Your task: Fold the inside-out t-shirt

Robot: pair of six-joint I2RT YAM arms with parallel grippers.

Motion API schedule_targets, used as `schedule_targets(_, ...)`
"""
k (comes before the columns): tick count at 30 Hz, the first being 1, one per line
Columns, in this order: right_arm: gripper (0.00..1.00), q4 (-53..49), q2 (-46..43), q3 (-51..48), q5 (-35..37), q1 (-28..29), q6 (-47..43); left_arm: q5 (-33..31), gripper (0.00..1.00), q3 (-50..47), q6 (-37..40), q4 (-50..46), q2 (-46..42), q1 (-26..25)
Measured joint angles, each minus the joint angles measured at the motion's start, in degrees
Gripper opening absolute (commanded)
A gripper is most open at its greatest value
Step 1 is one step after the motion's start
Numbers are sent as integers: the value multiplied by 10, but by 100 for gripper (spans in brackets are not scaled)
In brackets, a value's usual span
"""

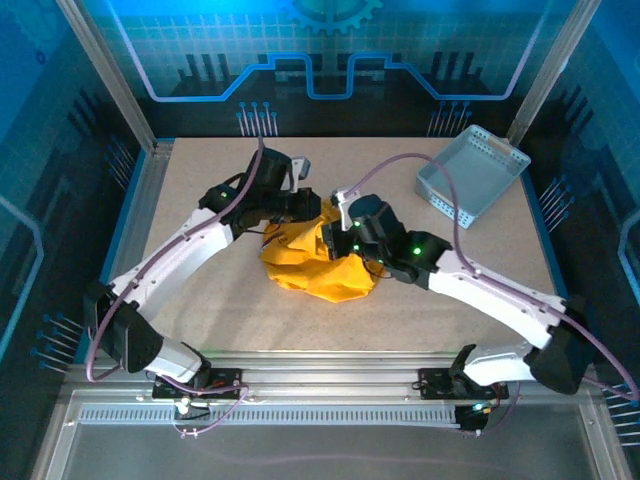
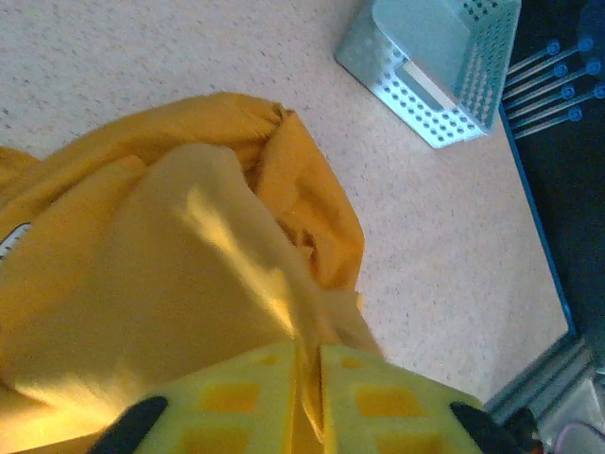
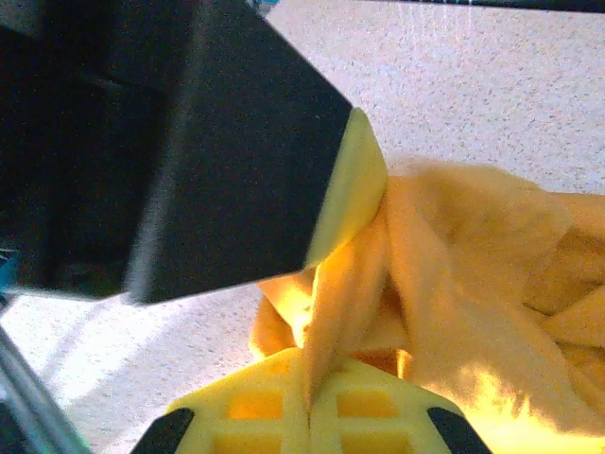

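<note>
Garment bunched at mid-table, pinched from two sides. The inside-out t-shirt (image 1: 318, 262) lies as a crumpled mustard mound on the table (image 1: 250, 320), well apart from the perforated basket (image 1: 470, 175) at the far right corner.

The left gripper (image 2: 307, 369) has its yellow pads drawn nearly together, with a thin ridge of cloth running up between them. The right gripper (image 3: 307, 383) is closed tight on a neighbouring fold (in its wrist view the left gripper looms just above, touching or all but touching the same ridge).

Both grips sit close together on the far side of the mound. This probably serves to pass one edge from gripper to gripper, or to draw the cloth apart so that the shirt can be spread flat. Judging by the heap, folding proper has not begun.

Which part of the shirt each gripper holds cannot be told, since collar, sleeves and hem are lost in the folds. Nor can it be told which face of the cloth is turned outward. A pale sliver at the left edge of the left wrist view is too small to identify. From above, the wrist housings cover both sets of fingertips.
</note>
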Motion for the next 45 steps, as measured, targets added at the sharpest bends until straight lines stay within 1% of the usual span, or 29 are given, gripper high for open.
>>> schedule_targets(2, 0, -38, -17, 25, 4, 0, 33, -33, 32, -8, 5, 13, -6, 0)
schedule_targets(4, 0, -77, -18, 60, 15, -1, 62, -75, 36, -45, 9, 39, -34, -7)
schedule_targets(6, 0, -113, -6, 101, 23, -3, 85, -119, 39, -109, 16, 67, -87, -33)
schedule_targets(8, 0, -143, 16, 144, 32, -7, 104, -155, 41, -181, 21, 93, -154, -77)
schedule_targets(10, 0, -163, 36, 174, 38, -8, 116, -170, 44, -232, 21, 119, -201, -107)
schedule_targets(12, 0, -181, 51, 193, 42, -9, 125, -183, 48, -272, 19, 147, -227, -120)
schedule_targets(15, 0, -200, 62, 205, 47, -9, 137, -194, 52, -303, 17, 183, -220, -132)
schedule_targets(17, 0, -212, 62, 205, 47, -9, 143, -196, 53, -306, 13, 199, -195, -141)
schedule_targets(19, 0, -217, 62, 205, 46, -9, 149, -198, 56, -304, 7, 213, -162, -147)
schedule_targets(21, 0, -219, 62, 204, 46, -9, 155, -208, 56, -299, 1, 219, -130, -148)
schedule_targets(24, 0, -221, 55, 198, 47, -7, 164, -228, 51, -287, -14, 221, -89, -143)
schedule_targets(25, 0, -224, 50, 193, 49, -6, 169, -230, 48, -282, -22, 224, -76, -136)
schedule_targets(26, 0, -225, 43, 186, 51, -6, 174, -230, 39, -278, -27, 227, -66, -130)
schedule_targets(27, 0, -227, 35, 177, 56, -7, 179, -229, 25, -273, -32, 231, -55, -120)
schedule_targets(28, 0, -229, 24, 166, 61, -7, 186, -229, 18, -268, -35, 237, -41, -111)
schedule_targets(29, 0, -232, 14, 155, 65, -8, 193, -226, 18, -265, -32, 242, -31, -105)
schedule_targets(30, 0, -236, 3, 140, 67, -11, 202, -222, 14, -262, -29, 253, -19, -100)
schedule_targets(32, 0, -241, -15, 113, 62, -28, 216, -207, 2, -262, -21, 268, -6, -99)
schedule_targets(33, 0, -241, -24, 97, 55, -45, 224, -199, 0, -263, -14, 274, -3, -100)
schedule_targets(35, 0, -236, -36, 68, 45, -79, 234, -179, 0, -271, -2, 291, -3, -103)
schedule_targets(38, 0, -237, -34, 55, 31, -112, 238, -145, 0, -295, 17, 312, -12, -108)
schedule_targets(41, 0, -224, -22, 50, -7, -157, 236, -120, 0, -330, 40, 315, -42, -125)
schedule_targets(43, 0, -217, -3, 49, -31, -195, 226, -92, 0, -351, 54, 314, -73, -138)
schedule_targets(45, 0, -213, 25, 50, -45, -217, 208, -56, 0, -369, 63, 314, -103, -144)
